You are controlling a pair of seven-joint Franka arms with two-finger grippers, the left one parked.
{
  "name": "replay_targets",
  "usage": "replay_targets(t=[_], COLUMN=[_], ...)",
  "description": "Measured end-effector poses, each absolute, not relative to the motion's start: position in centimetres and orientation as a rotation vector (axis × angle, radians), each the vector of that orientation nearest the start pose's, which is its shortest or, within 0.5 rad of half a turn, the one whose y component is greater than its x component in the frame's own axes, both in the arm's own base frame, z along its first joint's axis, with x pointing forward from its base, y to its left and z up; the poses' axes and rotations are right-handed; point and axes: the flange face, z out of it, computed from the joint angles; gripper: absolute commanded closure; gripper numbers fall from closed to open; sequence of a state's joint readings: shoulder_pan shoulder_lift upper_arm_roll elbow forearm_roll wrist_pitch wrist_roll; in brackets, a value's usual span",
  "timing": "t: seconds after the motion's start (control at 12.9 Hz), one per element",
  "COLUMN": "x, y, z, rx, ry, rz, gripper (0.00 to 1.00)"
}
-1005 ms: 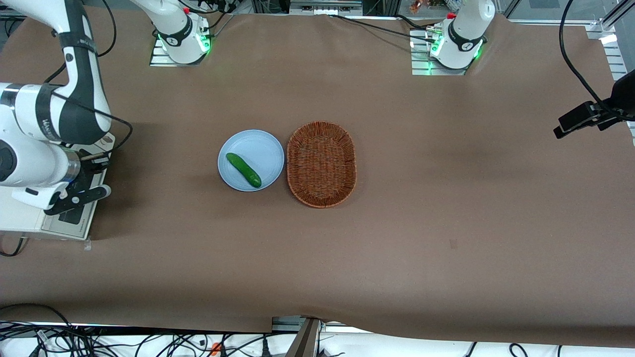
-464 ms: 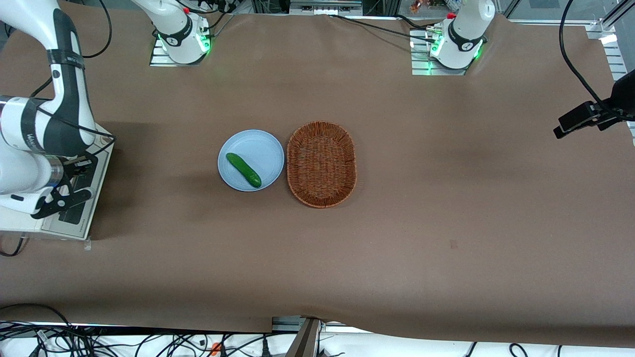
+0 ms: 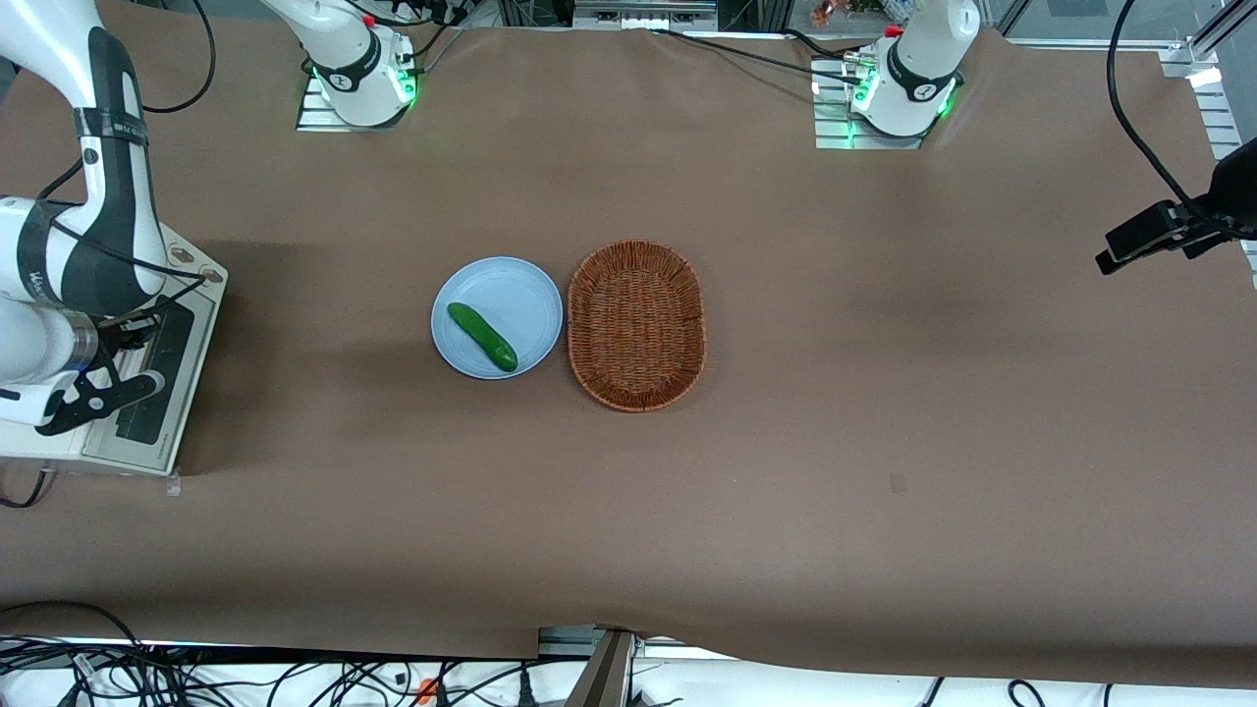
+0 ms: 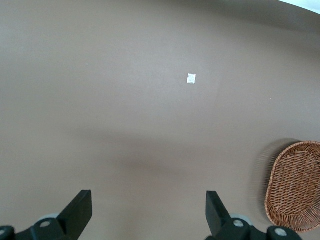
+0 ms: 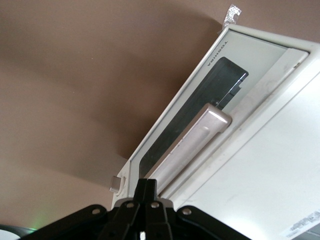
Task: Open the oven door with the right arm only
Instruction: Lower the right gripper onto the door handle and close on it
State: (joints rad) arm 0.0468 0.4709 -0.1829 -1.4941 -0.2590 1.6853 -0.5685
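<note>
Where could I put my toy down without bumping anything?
The bare brown table from the basket toward the parked arm's end has lots of room. It's crowded at the oven, where the claw hangs above the oven door.

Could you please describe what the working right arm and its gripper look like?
The right arm is bulky and white, with black bands at its joints and a thin black cable trailing along it. Its gripper, above the oven, is black with two slim fingers.
</note>
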Motion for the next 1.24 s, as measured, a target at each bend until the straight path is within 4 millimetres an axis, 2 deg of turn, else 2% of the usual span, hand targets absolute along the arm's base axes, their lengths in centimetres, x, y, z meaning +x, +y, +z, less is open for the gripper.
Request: replay_targets(t=[0.62, 1.01, 1.24], x=[65.4, 65.8, 65.7], y=[-10.0, -10.4, -10.7], z=[38.3, 36.9, 36.8], rx=[-3.218, -3.216, -3.21], ry=[-0.855, -0.877, -0.888], rz=[0.645, 0.652, 0.654], gripper=[1.0, 1.0, 1.0])
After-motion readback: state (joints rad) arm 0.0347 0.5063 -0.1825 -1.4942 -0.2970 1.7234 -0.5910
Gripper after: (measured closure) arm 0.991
